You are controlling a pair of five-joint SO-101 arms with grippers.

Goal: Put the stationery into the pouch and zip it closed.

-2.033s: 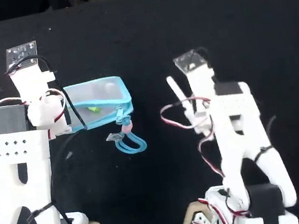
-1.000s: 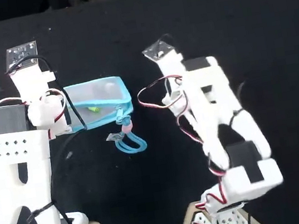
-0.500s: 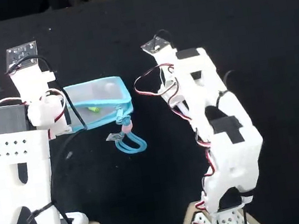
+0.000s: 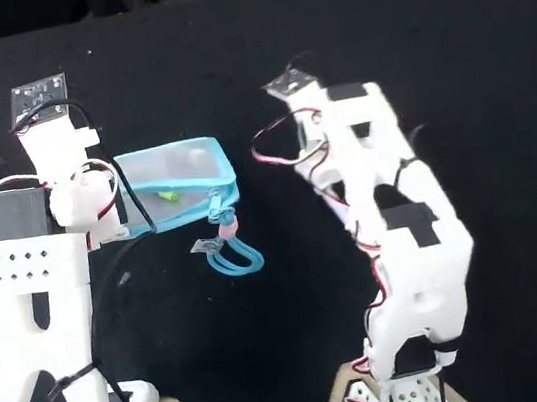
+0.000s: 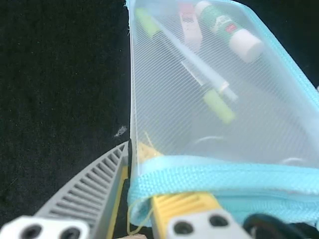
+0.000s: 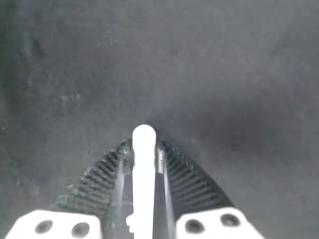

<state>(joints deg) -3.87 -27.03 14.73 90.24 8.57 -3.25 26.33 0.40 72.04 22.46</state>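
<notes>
Left gripper (image 5: pixel 133 149): pincer clamped on the end of the translucent mesh pouch with light-blue trim (image 4: pixel 176 177). One grey ribbed finger sits on the outside and one yellow pad is pressed against the blue zipper band.

The pouch is held up by its end over the black table cloth (image 4: pixel 468 50). Its gripped end is tucked under the white left arm (image 4: pixel 31 267).

Seen through the mesh, inside the pouch:
- a slim clear pen with light-green cap (image 5: pixel 219 107), lying diagonally
- a green-and-white glue stick with white cap (image 5: pixel 230 34), at the end far from the gripper
- a small pink item (image 5: pixel 190 27), just beside the glue stick

At the pouch's free corner, away from the gripped end, there's a zipper pull with pink bead (image 4: pixel 229 229). A light-blue cord loop (image 4: pixel 237 258) trails off it. I cannot tell from these views whether the zip is fully shut.

Right gripper (image 6: pixel 144 142): fingers together on a thin white round-tipped stick (image 6: pixel 144 172), whose tip pokes just past the fingertips. Only cloth shows under it.

The white right arm (image 4: pixel 390 203) is on the zipper-pull side of the pouch, well apart from it and not touching it.
</notes>
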